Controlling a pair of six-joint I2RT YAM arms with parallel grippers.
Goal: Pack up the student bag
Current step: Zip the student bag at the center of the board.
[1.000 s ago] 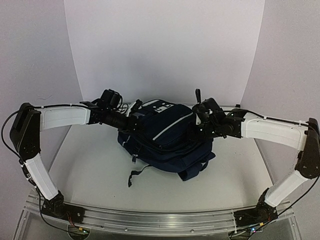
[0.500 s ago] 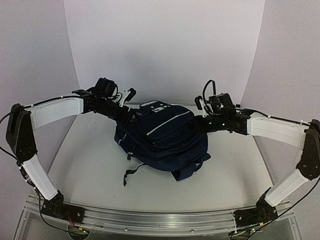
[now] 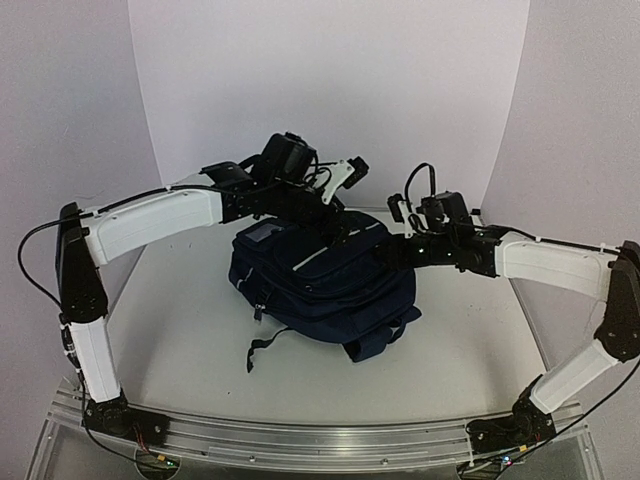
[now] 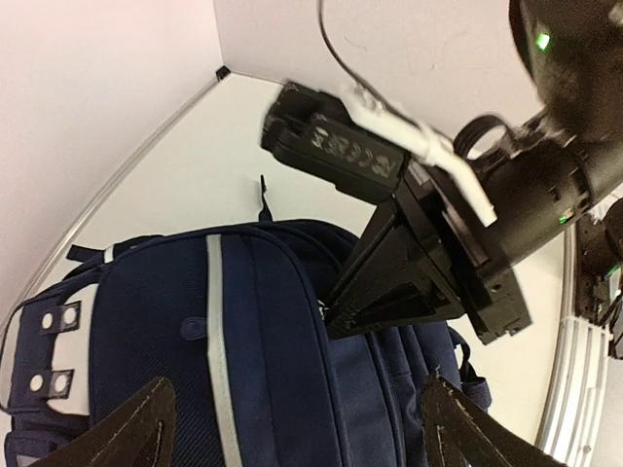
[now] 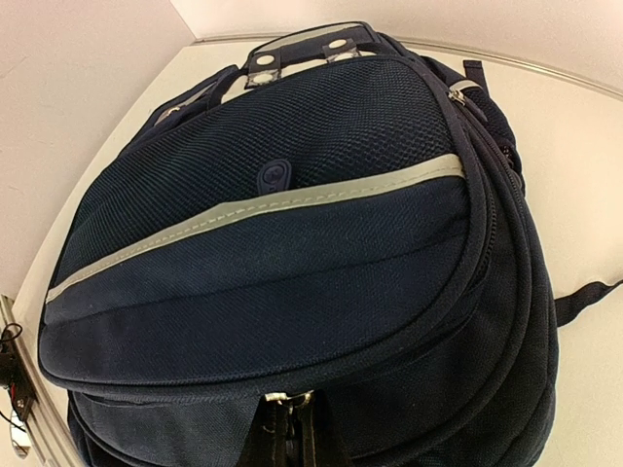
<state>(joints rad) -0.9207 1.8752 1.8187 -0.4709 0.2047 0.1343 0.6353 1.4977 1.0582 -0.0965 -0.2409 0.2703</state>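
Left claw (image 4: 297, 381) hangs spread wide and empty above the student bag (image 3: 320, 285), its two fingers (image 4: 146, 423) framing the navy panel and grey stripe below without touching them. Right claw (image 5: 288, 418) is pressed together, tips against the bag's side at a zipper seam. Whether it pinches a pull, a fold of fabric or nothing cannot be told from either wrist view. Bag lies flat on the white surface (image 3: 170, 320), roughly central between the arms, front pocket up, straps trailing toward the near edge. All compartments look closed, and no items to pack show anywhere. Judgement: this is the opening stage, with the bag placed and one side anchored but no mouth opened. Next move likely calls for the left claw to descend and close on a zipper pull or the fabric beside it, opposite the right claw, so the two can work against each other. The pull is small and needs careful lining up.
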